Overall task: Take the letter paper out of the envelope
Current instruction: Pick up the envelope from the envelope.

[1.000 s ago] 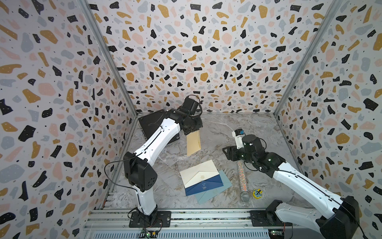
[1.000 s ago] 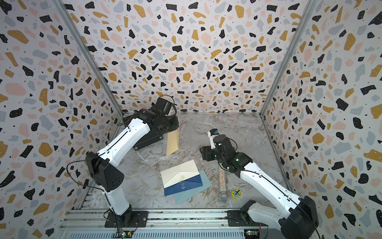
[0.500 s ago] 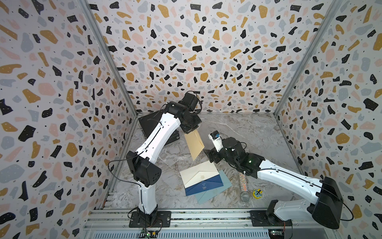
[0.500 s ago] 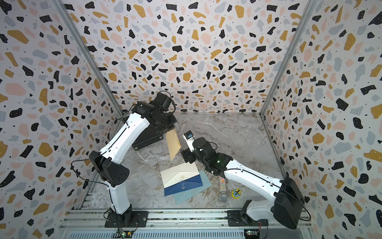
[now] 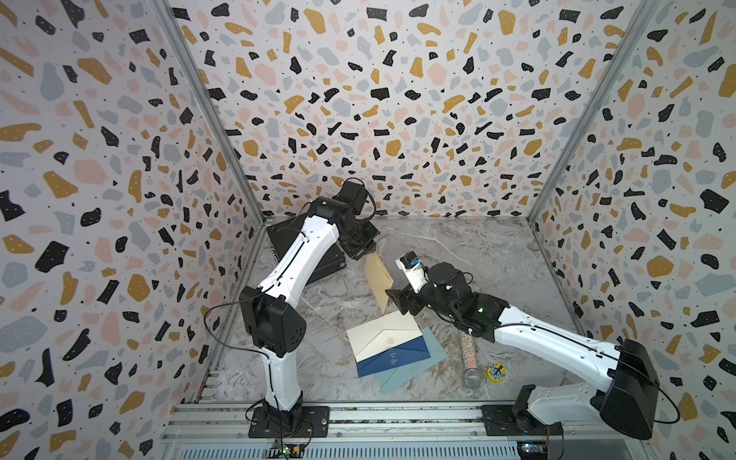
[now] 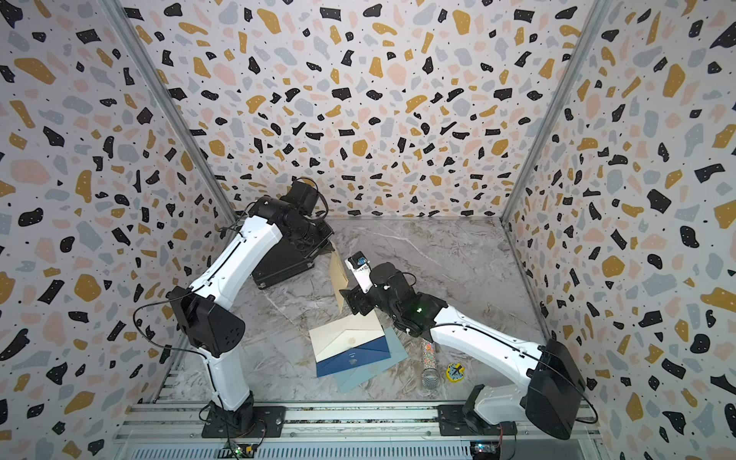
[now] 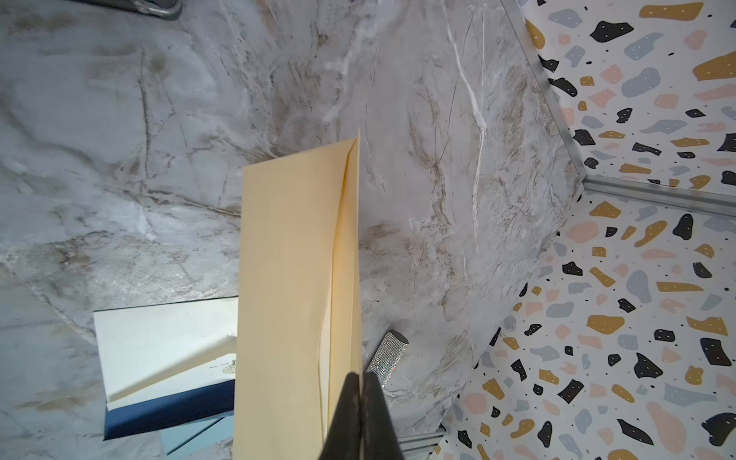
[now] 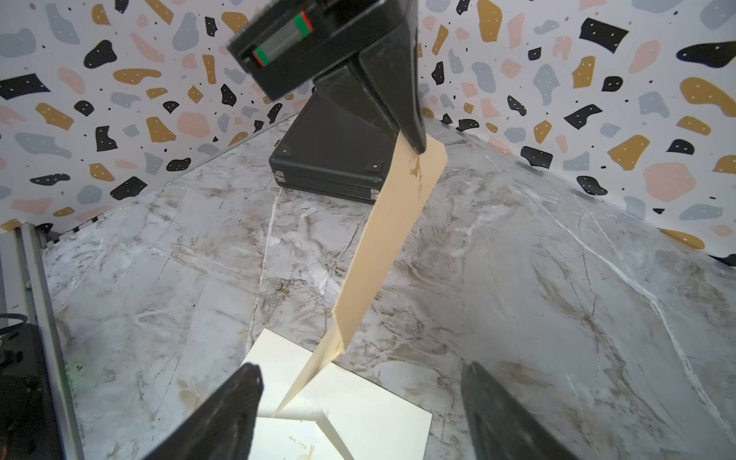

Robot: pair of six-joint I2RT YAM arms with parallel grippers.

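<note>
Hanging a tan envelope from the left gripper, which pinches its top end.
In both top views the envelope is at centre frame, tilted above the marble table; the right gripper stands spread wide just beside its lower end, touching nothing. A cream envelope lies on the table lower in the frame.

Your left arm reaches rearward; the left gripper is clamped on the envelope. Your right arm lies low; the right gripper stands wide open, apparently just beside it.
</note>
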